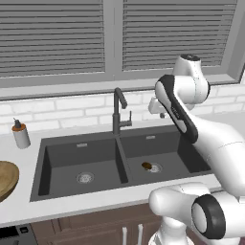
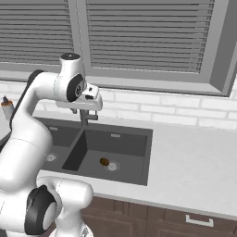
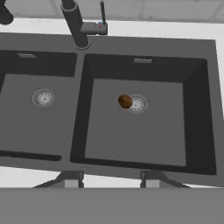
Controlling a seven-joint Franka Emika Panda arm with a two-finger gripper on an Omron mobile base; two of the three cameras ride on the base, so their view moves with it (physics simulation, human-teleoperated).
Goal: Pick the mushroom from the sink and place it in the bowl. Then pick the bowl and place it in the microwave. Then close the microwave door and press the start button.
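In the hand view we see our gripper (image 3: pixel 109 179) with its two small dark finger tips standing apart, jaws spread with nothing between them, hanging high over the front rim of the sink (image 3: pixel 131 43). Straight ahead of the tips lies the mushroom (image 3: pixel 125 101), a tiny rounded brown lump on the flat floor of the right basin, touching the left edge of that basin's round steel drain (image 3: pixel 138 103). The sink is matte dark grey, a rectangle split by a ridge into two square-cornered basins; the left basin carries its own ringed steel drain (image 3: pixel 43 97). Behind the dividing ridge rises the slim black faucet (image 1: pixel 118 110), a tube bent into a hook at the top. Around the sink we see a smooth pale counter (image 2: pixel 194 148). To the far left of the left base view sits the curved edge of the light-brown wooden bowl (image 1: pixel 6 178), and near it a small pale cylindrical dispenser (image 1: pixel 20 133) with a dark top.
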